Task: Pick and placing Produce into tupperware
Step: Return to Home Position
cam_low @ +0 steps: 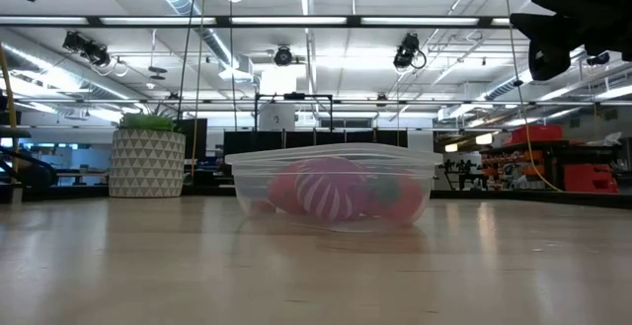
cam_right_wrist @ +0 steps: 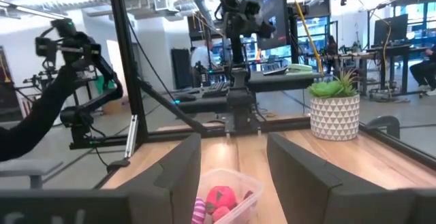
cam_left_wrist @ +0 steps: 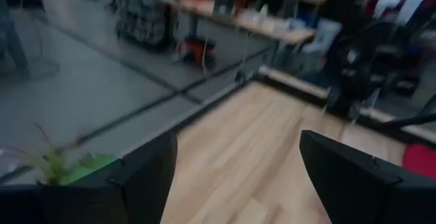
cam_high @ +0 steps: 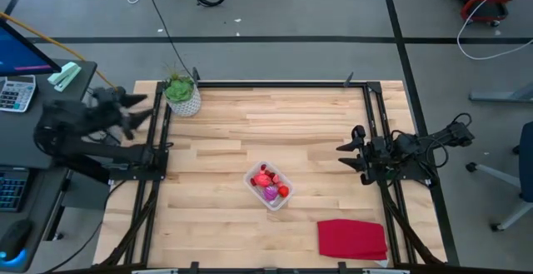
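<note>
The clear tupperware (cam_high: 269, 186) sits on the middle of the wooden table, its base flat on the wood, and holds the produce (cam_high: 267, 182): small red pieces, a larger red-pink piece and a purple one. In the low view the tupperware (cam_low: 331, 186) shows the produce (cam_low: 326, 189) through its wall. My left gripper (cam_high: 140, 111) hangs open at the table's left edge, near the far corner, raised off the table. My right gripper (cam_high: 351, 151) hangs open at the table's right edge, pointing toward the tupperware (cam_right_wrist: 225, 200). Neither touches anything.
A green plant in a white patterned pot (cam_high: 181, 95) stands at the far left corner. A flat red cloth (cam_high: 351, 239) lies at the near right. Black frame rails (cam_high: 275, 83) run along the far edge and both sides. Bare wood surrounds the tupperware.
</note>
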Robot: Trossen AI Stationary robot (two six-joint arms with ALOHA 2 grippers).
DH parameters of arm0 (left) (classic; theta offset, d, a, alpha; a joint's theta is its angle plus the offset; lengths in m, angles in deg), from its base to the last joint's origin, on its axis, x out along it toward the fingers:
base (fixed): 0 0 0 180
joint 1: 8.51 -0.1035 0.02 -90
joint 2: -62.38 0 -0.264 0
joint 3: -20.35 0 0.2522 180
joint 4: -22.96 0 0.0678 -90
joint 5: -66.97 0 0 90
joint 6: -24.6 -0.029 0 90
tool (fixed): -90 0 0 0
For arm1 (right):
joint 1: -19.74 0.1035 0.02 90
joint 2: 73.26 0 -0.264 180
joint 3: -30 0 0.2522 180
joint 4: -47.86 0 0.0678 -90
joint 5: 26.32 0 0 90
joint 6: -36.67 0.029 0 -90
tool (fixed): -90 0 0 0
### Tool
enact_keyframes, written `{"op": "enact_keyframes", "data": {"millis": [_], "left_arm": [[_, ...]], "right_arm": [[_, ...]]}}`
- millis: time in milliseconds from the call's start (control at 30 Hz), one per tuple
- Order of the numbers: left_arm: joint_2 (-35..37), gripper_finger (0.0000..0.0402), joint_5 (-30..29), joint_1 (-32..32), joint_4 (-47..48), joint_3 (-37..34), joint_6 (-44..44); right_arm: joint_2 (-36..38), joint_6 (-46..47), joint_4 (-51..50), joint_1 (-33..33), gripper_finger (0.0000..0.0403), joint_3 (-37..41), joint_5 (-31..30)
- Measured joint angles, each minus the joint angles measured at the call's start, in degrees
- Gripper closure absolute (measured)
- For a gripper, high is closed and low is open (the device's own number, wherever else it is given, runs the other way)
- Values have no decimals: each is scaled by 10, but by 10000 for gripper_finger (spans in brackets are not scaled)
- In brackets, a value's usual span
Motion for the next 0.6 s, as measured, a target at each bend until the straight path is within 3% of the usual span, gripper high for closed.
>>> {"op": "enact_keyframes", "data": {"millis": [167, 300, 367, 500, 600], "left_arm": [[105, 86, 55, 0, 1, -17, -12], [102, 86, 131, -4, 2, -66, -9], [86, 86, 178, -4, -113, -111, -41], [86, 86, 338, 1, -280, -203, -111], [92, 86, 369, 1, -344, -249, -128]], "right_arm": [[0, 0, -1, 0, 226, 0, 0], [-3, 0, -2, 0, 226, 0, -1], [-4, 0, -5, 0, 226, 0, 1], [-11, 0, -14, 0, 226, 0, 1], [-19, 1, -18, 0, 226, 0, 0]]}}
